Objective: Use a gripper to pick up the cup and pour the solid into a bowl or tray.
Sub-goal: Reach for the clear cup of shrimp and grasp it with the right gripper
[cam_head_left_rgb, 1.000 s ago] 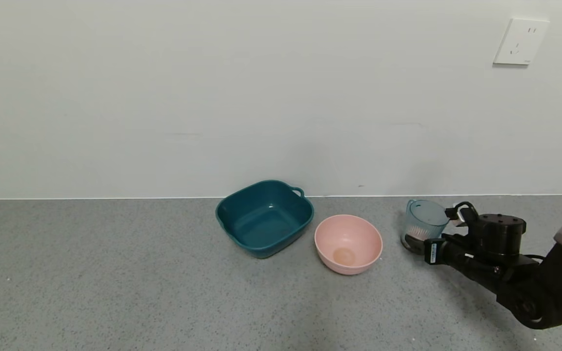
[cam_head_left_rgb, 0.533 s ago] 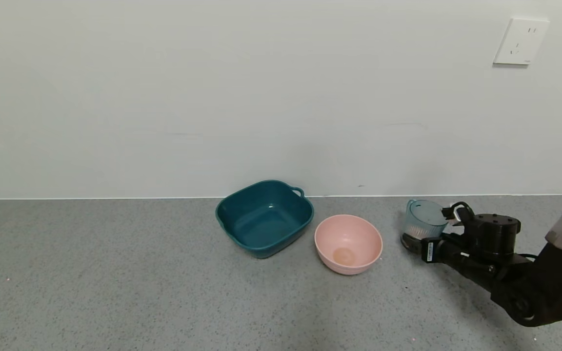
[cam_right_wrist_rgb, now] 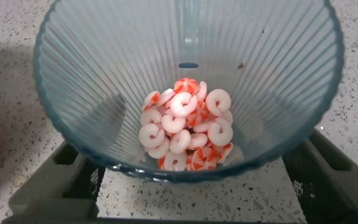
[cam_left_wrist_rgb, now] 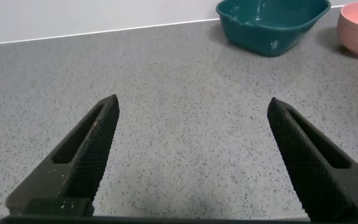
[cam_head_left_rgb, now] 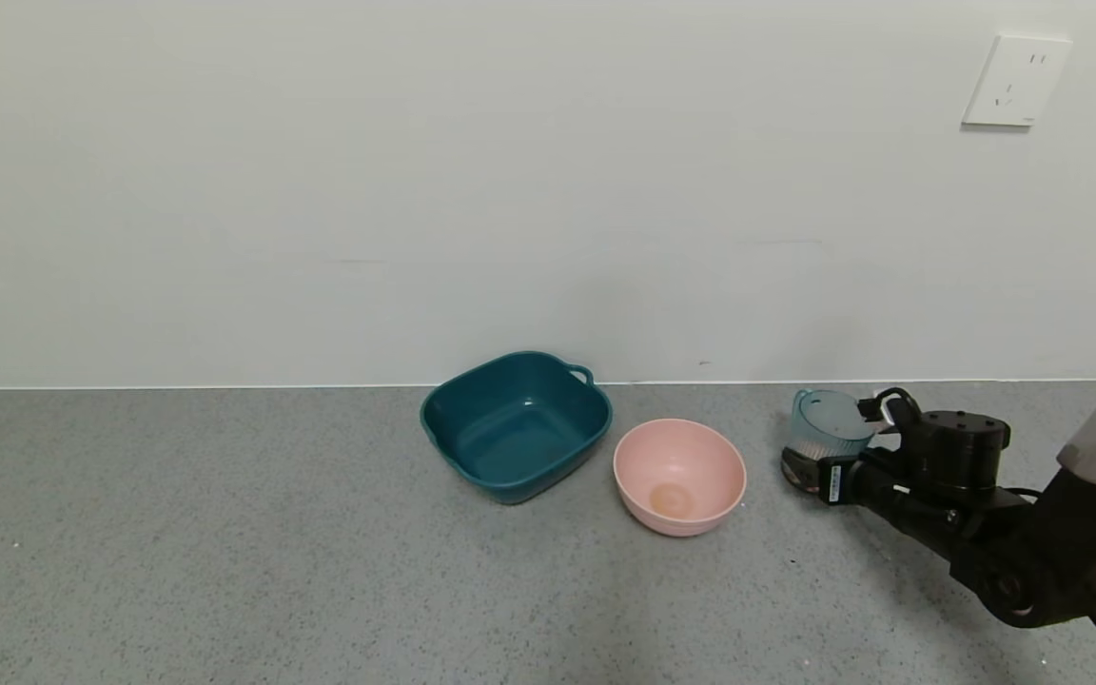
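The translucent blue-green ribbed cup (cam_head_left_rgb: 829, 428) is at the right, right of the pale pink bowl (cam_head_left_rgb: 679, 476). My right gripper (cam_head_left_rgb: 807, 468) is open around the cup's lower part and not yet closed on it. In the right wrist view the cup (cam_right_wrist_rgb: 104, 81) fills the frame between the two fingers (cam_right_wrist_rgb: 73, 180). The solid (cam_right_wrist_rgb: 188, 124), a heap of orange-red and white ring pieces, lies in its bottom. The pink bowl holds nothing. My left gripper (cam_left_wrist_rgb: 191, 102) is open and empty over bare counter, out of the head view.
A dark teal squarish tub (cam_head_left_rgb: 516, 424) with handles stands left of the pink bowl, near the wall; both show far off in the left wrist view (cam_left_wrist_rgb: 272, 22). The grey speckled counter (cam_head_left_rgb: 225, 552) stretches left and forward. A wall socket (cam_head_left_rgb: 1016, 81) is at the upper right.
My right arm has shifted slightly left and back. The cup stands as before in the head view. The bowl and tub have not moved.
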You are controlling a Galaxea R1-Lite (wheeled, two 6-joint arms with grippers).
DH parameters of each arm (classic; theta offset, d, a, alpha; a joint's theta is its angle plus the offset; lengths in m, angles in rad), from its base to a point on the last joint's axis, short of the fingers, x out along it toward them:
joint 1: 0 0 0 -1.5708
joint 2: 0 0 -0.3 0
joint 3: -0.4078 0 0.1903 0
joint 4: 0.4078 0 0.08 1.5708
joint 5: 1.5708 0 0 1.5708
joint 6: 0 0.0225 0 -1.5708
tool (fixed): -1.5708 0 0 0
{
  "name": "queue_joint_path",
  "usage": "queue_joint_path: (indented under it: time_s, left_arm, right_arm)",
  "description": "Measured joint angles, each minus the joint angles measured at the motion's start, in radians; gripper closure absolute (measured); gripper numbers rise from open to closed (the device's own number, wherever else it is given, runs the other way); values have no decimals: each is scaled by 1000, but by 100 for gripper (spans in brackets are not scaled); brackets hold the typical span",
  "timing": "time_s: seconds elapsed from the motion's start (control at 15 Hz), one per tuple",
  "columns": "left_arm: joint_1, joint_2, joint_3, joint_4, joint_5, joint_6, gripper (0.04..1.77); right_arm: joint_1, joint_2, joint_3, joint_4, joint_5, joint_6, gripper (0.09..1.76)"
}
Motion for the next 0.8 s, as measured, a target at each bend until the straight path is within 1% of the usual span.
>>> queue_joint_path:
  time_s: [0.47,0.6,0.67,0.8]
  left_arm:
    - [0,0,0,0,0,0,9]
    - [0,0,0,0,0,0,9]
    - [0,0,0,0,0,0,9]
    - [0,0,0,0,0,0,9]
  right_arm:
    - [6,6,1,-13,-8,-5,14]
    - [6,6,1,-13,-11,-5,46]
    - [5,7,2,-17,-13,-5,50]
    - [5,11,5,-34,-13,-6,52]
